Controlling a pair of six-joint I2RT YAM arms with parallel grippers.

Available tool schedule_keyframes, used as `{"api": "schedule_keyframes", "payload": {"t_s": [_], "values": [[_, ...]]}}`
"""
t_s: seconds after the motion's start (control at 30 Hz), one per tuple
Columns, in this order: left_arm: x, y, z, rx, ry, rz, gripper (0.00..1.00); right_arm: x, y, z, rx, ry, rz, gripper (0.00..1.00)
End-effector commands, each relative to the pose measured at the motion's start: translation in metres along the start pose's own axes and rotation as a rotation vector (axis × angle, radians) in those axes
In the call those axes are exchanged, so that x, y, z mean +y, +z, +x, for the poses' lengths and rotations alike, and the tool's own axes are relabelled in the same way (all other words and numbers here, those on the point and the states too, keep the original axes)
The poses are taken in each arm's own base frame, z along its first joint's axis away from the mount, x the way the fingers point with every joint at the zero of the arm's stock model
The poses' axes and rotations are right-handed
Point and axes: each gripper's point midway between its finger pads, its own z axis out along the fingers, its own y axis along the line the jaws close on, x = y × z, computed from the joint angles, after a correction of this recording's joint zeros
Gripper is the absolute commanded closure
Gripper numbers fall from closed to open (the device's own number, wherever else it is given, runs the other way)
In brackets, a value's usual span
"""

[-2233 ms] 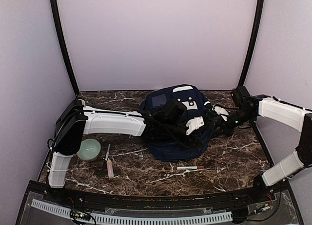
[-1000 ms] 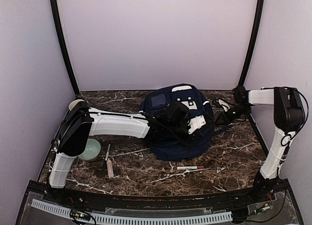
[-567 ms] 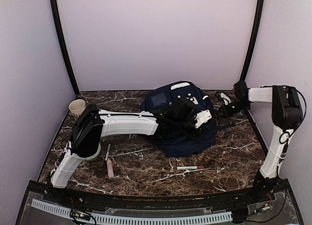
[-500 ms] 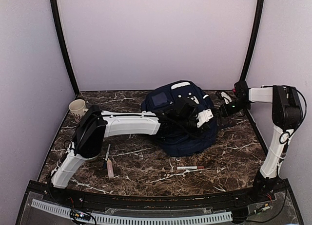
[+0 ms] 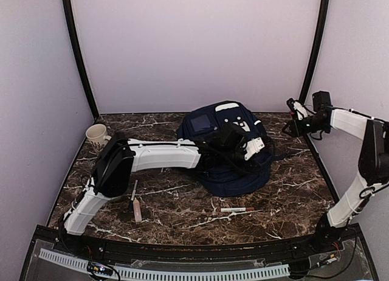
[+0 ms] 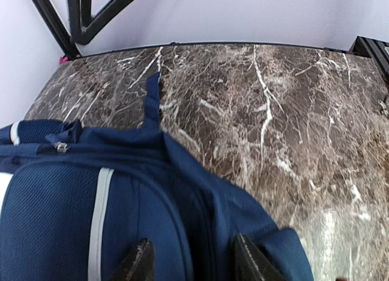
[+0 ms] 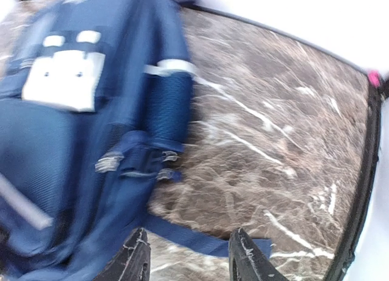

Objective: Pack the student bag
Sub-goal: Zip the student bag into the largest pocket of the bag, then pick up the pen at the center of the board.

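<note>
ok, student bag [image 5: 234, 177] lies flat on the dark marble table [image 5: 285, 196], centre-rear. its top end w/ the white patches points toward the back wall, and dark straps spill out on its r side.

l arm [image 5: 161, 154] stretches across from the l edge, wrist right over the bag's middle. l gripper [image 6: 193, 247]: in the wrist view both fingers stand apart, w/ navy fabric and a seam running under and btwn them. released, no pinch on the cloth visible. a grey stripe [image 6: 97, 220] runs down the panel just l of that gap. a thin blue strap [image 6: 152, 101] lies on the marble beyond the bag's edge.

r arm [image 5: 349, 120] is up at the rear r corner, well apart from the bag. r gripper [image 7: 188, 241]: fingers spread, nothing held btwn them, released. that view is blurred. below it you see the bag's side w/ a side pocket [image 7: 167, 107] and a webbing strap [image 7: 182, 232] flat on the table.

other bits, all on the tabletop:
- cream cup [image 5: 95, 135] upright near rear l, close to the l arm's elbow.
- screwdriver [image 5: 132, 194] and a pinkish tube [image 5: 137, 211] just beside each other, front l.
- white pen w/ red tip [image 5: 237, 209] in front of the bag, apart from it.
</note>
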Motion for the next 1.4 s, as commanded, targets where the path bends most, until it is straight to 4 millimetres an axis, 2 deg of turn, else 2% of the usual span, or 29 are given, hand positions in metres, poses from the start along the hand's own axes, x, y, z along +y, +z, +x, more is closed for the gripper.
{"api": "schedule_keyframes", "payload": {"t_s": [0.0,0.07,0.17,0.23,0.27,0.4,0.57,0.73,0.87,0.97,1.03,1.17,1.27,1.37], "values": [[0.020,-0.074,-0.061,-0.106,-0.035,-0.077,0.53,0.060,-0.037,0.001,-0.077,-0.096,-0.204,0.55],[0.022,-0.092,-0.054,-0.084,-0.063,-0.107,0.51,0.082,-0.052,0.008,-0.094,-0.155,-0.263,0.54],[0.025,-0.113,-0.027,-0.021,-0.112,-0.170,0.48,0.117,-0.069,0.024,-0.086,-0.253,-0.359,0.53],[0.028,-0.128,-0.004,0.025,-0.148,-0.221,0.45,0.139,-0.074,0.037,-0.069,-0.337,-0.402,0.50],[0.031,-0.140,0.002,0.032,-0.168,-0.249,0.44,0.151,-0.075,0.042,-0.062,-0.382,-0.415,0.47],[0.034,-0.169,0.054,0.104,-0.265,-0.310,0.41,0.185,-0.070,0.056,-0.035,-0.509,-0.433,0.42],[0.034,-0.197,0.106,0.193,-0.391,-0.336,0.41,0.226,-0.063,0.069,0.017,-0.633,-0.508,0.44],[0.027,-0.214,0.142,0.284,-0.424,-0.352,0.43,0.265,-0.056,0.099,0.095,-0.753,-0.603,0.49],[0.010,-0.213,0.155,0.321,-0.449,-0.259,0.42,0.280,-0.041,0.123,0.178,-0.838,-0.597,0.55],[0.005,-0.209,0.160,0.321,-0.466,-0.242,0.42,0.288,-0.039,0.121,0.173,-0.849,-0.607,0.57],[0.009,-0.208,0.158,0.310,-0.463,-0.257,0.42,0.291,-0.040,0.110,0.148,-0.844,-0.606,0.58],[0.024,-0.207,0.142,0.262,-0.423,-0.310,0.42,0.296,-0.043,0.087,0.115,-0.827,-0.599,0.59],[0.031,-0.203,0.137,0.257,-0.404,-0.333,0.42,0.302,-0.043,0.091,0.120,-0.832,-0.649,0.60],[0.033,-0.200,0.137,0.250,-0.407,-0.342,0.42,0.303,-0.038,0.112,0.177,-0.856,-0.683,0.63]]}}
